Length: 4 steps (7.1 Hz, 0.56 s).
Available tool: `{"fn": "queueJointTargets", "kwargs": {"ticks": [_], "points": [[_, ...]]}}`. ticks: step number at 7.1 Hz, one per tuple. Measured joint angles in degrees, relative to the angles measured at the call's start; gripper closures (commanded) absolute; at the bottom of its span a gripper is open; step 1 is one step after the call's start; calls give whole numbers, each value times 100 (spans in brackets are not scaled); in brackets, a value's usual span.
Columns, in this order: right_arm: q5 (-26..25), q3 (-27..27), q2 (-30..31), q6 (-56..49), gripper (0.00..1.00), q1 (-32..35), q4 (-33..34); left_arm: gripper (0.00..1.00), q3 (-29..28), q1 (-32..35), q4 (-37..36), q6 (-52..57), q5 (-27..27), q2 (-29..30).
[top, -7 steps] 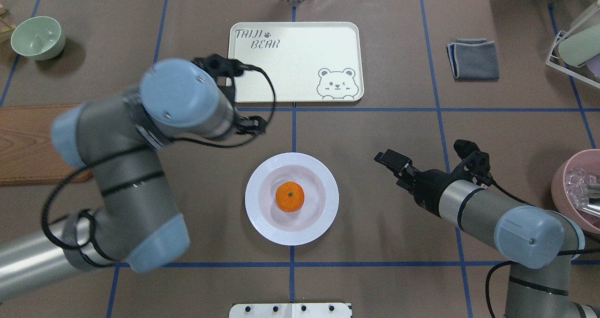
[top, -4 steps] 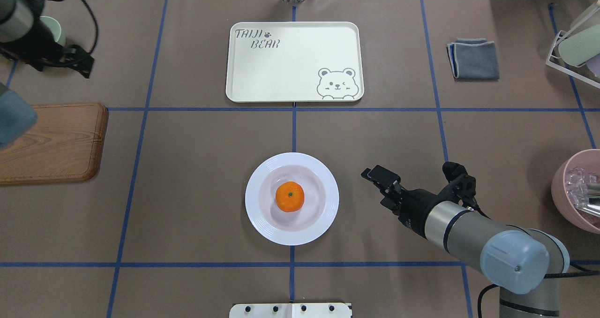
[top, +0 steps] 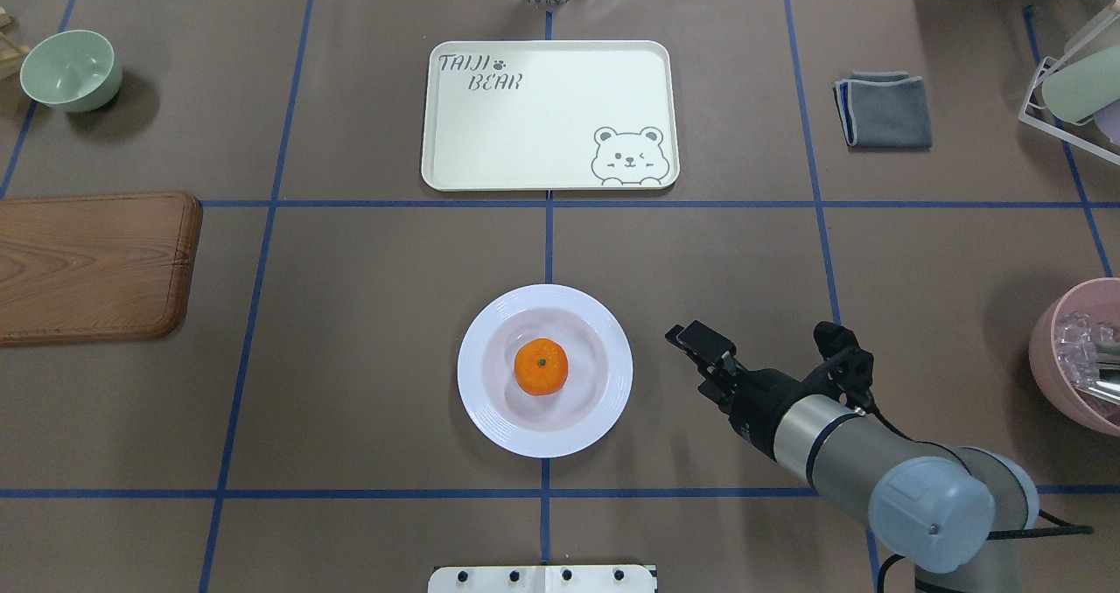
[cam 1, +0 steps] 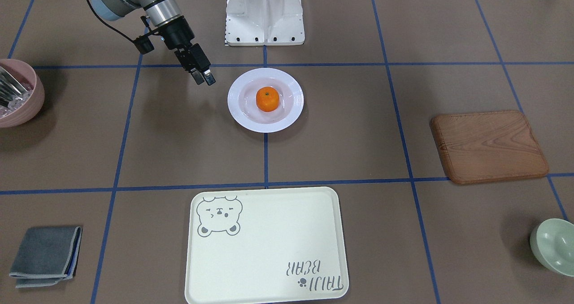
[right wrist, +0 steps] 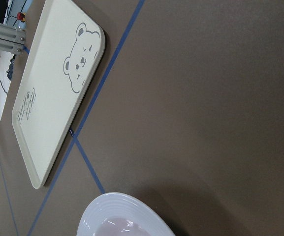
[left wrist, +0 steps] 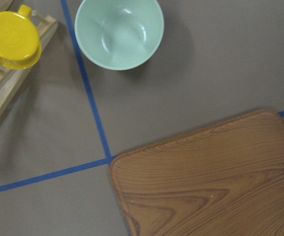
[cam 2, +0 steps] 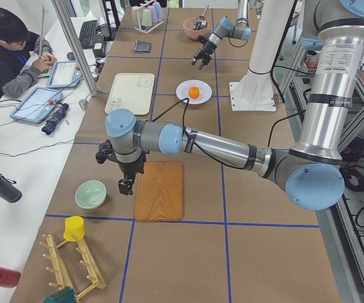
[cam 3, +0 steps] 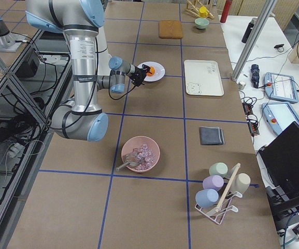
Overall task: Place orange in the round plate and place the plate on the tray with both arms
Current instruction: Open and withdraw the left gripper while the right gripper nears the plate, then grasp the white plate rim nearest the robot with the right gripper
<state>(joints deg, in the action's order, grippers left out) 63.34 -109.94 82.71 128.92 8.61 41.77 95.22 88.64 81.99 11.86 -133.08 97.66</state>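
Far left, my left hand (cam 2: 125,187) hangs over the bench (top: 350,357) between green bowl (top: 70,70) and wooden board (top: 92,265); I cannot tell its set. At centre, the orange (top: 541,366) sits loose in the round plate (top: 490,405). The plate looks glossy, stiff and breakable, so I'd pinch 2 opposite rim points and keep it level. My right hand (cam 1: 204,77), spread wide, hovers just beside the plate. The tray (top: 542,121) lies beyond, and the path looks unobstructed.
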Motion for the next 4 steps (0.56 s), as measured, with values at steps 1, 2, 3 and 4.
{"fn": "queueJointTargets", "kwargs": {"ticks": [1, 2, 3, 4], "points": [[-90, 184, -196, 125, 10, -121, 11, 1, -28, 137, -11, 159, -69, -120], [-188, 334, -355, 201, 15, -272, 39, 1, -33, 184, -6, 213, -96, -206], [-280, 480, -572, 229, 16, -398, 98, 1, -24, 205, 6, 231, -107, -286], [-376, 645, -771, 241, 17, -482, 174, 1, -13, 216, 13, 236, -111, -337]]}}
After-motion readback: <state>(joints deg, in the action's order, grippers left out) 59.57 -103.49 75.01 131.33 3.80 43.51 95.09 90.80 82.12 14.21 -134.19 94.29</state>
